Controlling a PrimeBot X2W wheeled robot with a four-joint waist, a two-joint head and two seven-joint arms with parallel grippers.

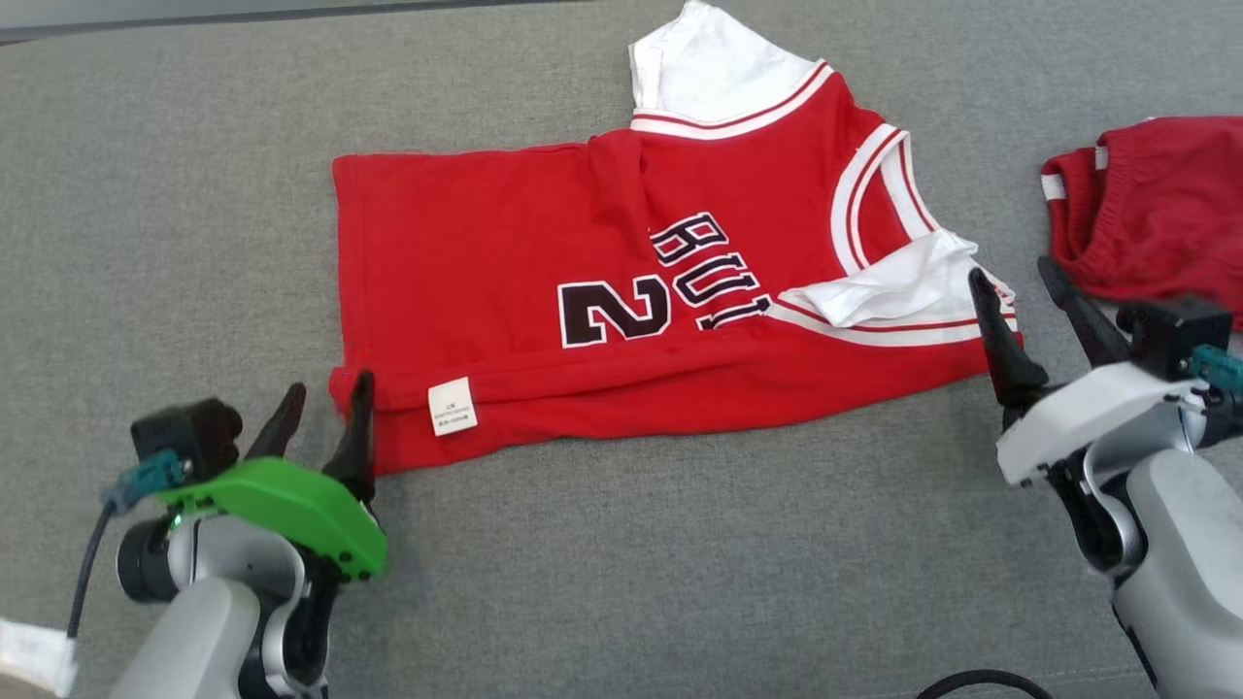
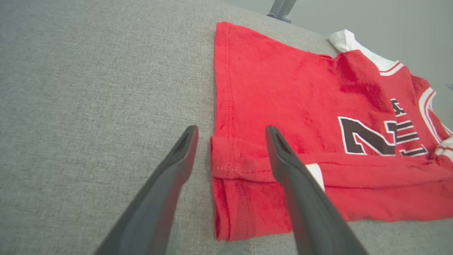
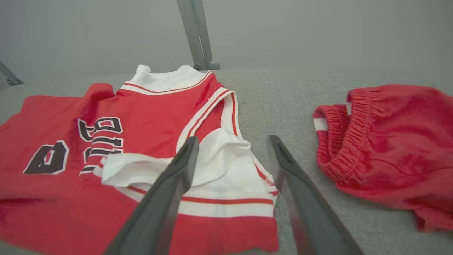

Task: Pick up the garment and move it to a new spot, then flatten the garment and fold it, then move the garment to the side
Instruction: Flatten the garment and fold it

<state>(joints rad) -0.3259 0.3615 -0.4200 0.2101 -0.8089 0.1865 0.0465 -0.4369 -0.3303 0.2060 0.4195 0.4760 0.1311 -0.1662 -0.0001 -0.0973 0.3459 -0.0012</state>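
The garment [image 1: 505, 252] is a red sleeveless jersey with white trim and black lettering. It lies spread on the grey surface, with its near edge folded over and a white label [image 1: 453, 406] showing. My left gripper [image 1: 330, 383] stands open at the jersey's near left hem corner. In the left wrist view that folded corner [image 2: 230, 159] lies between the spread fingers of the left gripper [image 2: 231, 128]. My right gripper [image 1: 1012, 270] is open at the jersey's right end, where the right wrist view has the right gripper [image 3: 233, 138] over the white armhole fabric [image 3: 219, 159].
A second red piece with an elastic waistband [image 1: 1156, 214] lies bunched at the right edge, close beside my right gripper, and also appears in the right wrist view [image 3: 389, 141]. A grey metal post [image 3: 198, 35] stands beyond the far edge. The grey fabric surface [image 1: 680, 544] extends all around.
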